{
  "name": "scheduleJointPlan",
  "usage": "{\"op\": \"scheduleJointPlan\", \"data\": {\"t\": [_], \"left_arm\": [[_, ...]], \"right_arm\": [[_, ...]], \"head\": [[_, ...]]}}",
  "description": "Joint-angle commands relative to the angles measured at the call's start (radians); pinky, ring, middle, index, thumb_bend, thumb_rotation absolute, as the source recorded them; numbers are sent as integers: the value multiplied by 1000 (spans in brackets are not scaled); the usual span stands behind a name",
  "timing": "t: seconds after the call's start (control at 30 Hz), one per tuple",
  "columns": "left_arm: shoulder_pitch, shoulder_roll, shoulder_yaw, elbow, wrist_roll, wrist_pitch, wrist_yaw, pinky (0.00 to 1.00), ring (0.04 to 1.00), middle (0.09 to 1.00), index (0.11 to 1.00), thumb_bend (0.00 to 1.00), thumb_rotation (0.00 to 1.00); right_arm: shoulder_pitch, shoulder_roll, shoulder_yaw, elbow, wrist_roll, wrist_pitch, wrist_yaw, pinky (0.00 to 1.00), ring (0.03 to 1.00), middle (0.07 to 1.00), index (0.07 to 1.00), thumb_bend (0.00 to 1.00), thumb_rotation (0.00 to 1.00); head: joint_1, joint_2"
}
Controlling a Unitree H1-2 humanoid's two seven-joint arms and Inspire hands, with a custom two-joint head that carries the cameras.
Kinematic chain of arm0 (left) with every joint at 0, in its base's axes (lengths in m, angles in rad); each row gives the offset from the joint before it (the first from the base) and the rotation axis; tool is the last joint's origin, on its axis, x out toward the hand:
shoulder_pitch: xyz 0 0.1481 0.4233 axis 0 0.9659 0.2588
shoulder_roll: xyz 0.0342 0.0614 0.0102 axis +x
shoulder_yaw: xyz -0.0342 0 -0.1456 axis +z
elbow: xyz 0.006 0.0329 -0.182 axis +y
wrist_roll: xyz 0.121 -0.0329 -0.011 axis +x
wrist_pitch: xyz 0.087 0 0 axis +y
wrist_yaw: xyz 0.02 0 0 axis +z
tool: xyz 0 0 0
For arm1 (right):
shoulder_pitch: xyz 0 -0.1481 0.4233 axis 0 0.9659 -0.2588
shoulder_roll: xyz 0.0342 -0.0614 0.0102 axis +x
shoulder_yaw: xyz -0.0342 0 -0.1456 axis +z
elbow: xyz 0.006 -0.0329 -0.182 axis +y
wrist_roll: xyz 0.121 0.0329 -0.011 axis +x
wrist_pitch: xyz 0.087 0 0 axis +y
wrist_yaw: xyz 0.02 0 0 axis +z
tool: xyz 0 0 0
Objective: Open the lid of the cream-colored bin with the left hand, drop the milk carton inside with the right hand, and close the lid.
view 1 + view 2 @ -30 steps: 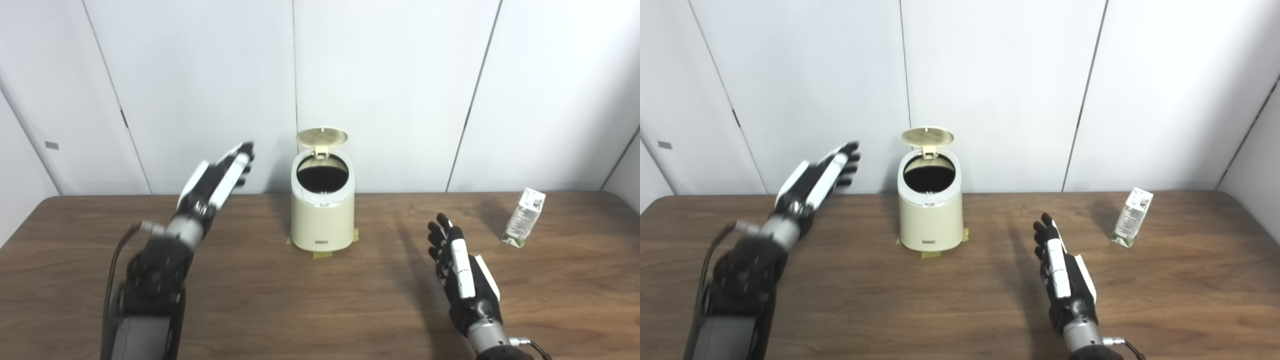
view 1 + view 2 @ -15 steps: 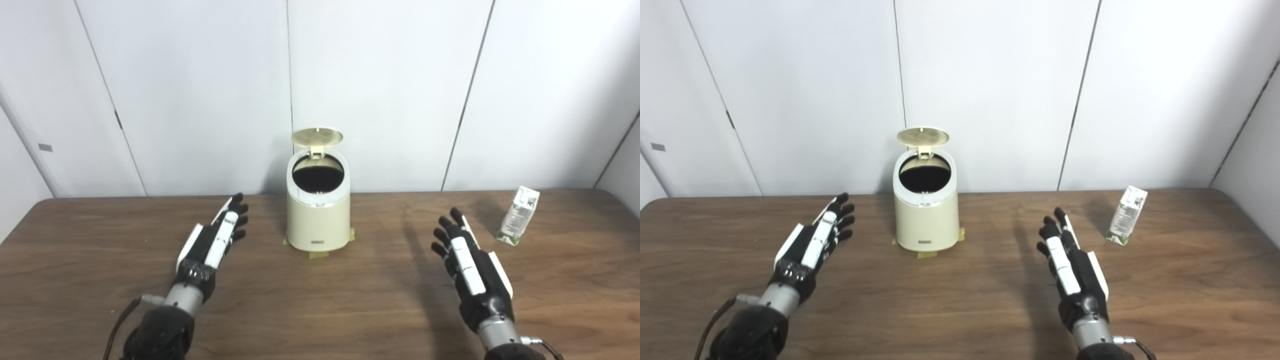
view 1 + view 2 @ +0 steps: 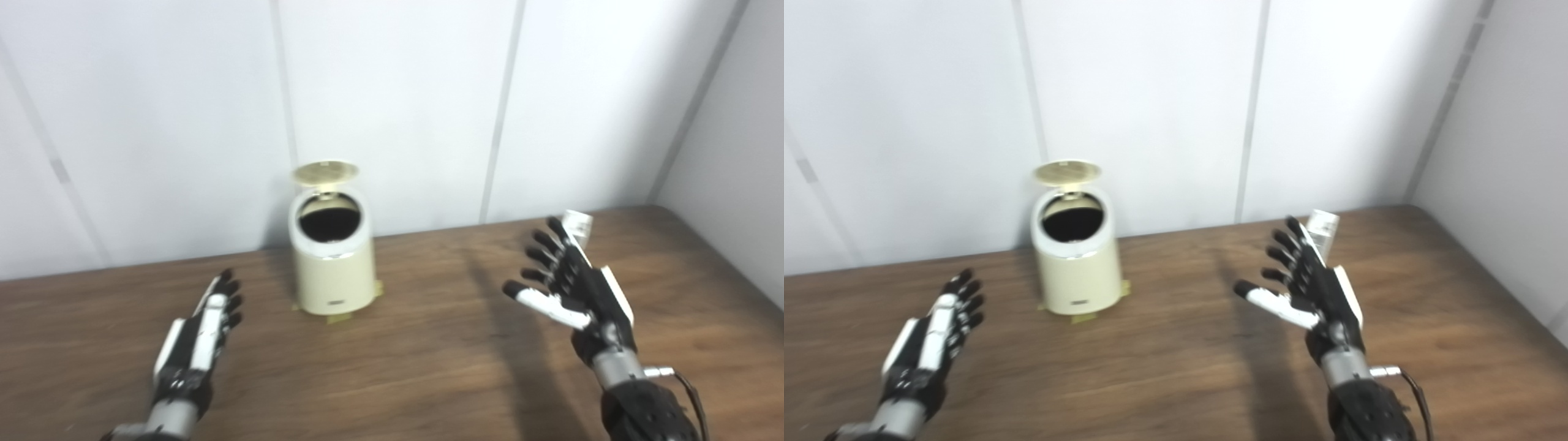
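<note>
Right hand [image 3: 576, 288]: fingers [image 3: 542, 257] spread wide, thumb out, holding nothing, raised above the counter [image 3: 429, 361]. Fingertips overlap the milk carton [image 3: 577, 222] in both views; only its top shows behind them, so contact cannot be told.

Left hand [image 3: 199, 334]: fingers extended, a little apart, empty, low over the counter, well apart from the bin.

Carton: stands near the far right of the counter, well apart from the bin. Small boxy paperboard pack, pale, flat faces. Likely light; walls would dent under a hard squeeze, and the coated faces may be slick. Best taken across two opposite flat sides at mid-height, thumb against fingers.

Cream-colored bin [image 3: 334, 269]: smooth, rounded plastic body, dark round mouth, base taped to the counter. Lid [image 3: 324, 173] stands hinged up at the back, a flat disc. Mouth is open to receive; drop and closing not yet done.

Counter: dark wood grain, matte.
</note>
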Motion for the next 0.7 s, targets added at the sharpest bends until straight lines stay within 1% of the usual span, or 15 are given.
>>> {"op": "scheduleJointPlan", "data": {"t": [0.0,0.07,0.1,0.13,0.23,0.33,0.37,0.47,0.5,0.57,0.6,0.67], "left_arm": [[-12,15,2,-37,-4,-55,11,969,973,990,999,513,1000],[-8,19,8,-43,-13,-55,9,982,978,995,1000,512,1000],[-6,21,11,-45,-17,-56,9,988,982,998,1000,512,1000],[-5,23,13,-44,-16,-59,12,991,983,999,1000,506,1000],[4,20,15,-44,-12,-58,23,984,974,986,1000,494,1000],[13,10,15,-45,-21,-51,28,996,977,985,1000,476,1000],[15,10,13,-43,-21,-51,28,998,978,987,1000,482,1000],[22,20,-10,-42,2,-68,21,991,977,988,1000,489,1000],[23,23,-15,-42,8,-72,21,976,969,982,1000,496,993],[24,24,-23,-47,12,-72,22,971,965,979,1000,503,980],[23,23,-26,-52,12,-69,22,973,966,978,1000,505,970],[24,21,-33,-63,15,-63,24,971,961,974,996,510,948]], "right_arm": [[-28,-30,-23,-43,-36,19,-18,814,873,894,897,781,229],[-28,-48,-29,-61,-72,46,-22,828,853,875,887,775,225],[-29,-56,-33,-69,-85,57,-22,811,834,866,879,774,227],[-28,-73,-34,-72,-106,59,-21,802,825,864,878,779,226],[-24,-125,-40,-61,-143,34,-9,741,816,865,882,780,249],[-29,-168,-48,-46,-165,42,-2,720,814,862,886,809,273],[-32,-177,-52,-42,-165,44,1,731,821,867,889,816,269],[-49,-208,-52,-47,-191,80,10,775,844,878,897,817,221],[-55,-214,-52,-50,-201,91,11,772,846,878,898,816,191],[-70,-223,-49,-49,-223,105,12,762,845,876,898,813,161],[-80,-242,-36,-37,-263,106,10,754,841,875,899,812,147],[-98,-284,-8,-9,-360,112,12,705,811,864,893,842,197]], "head": [[-10,4],[-27,11],[-33,13],[-42,14],[-75,15],[-90,16],[-90,16],[-113,21],[-114,22],[-117,21],[-121,21],[-124,23]]}}
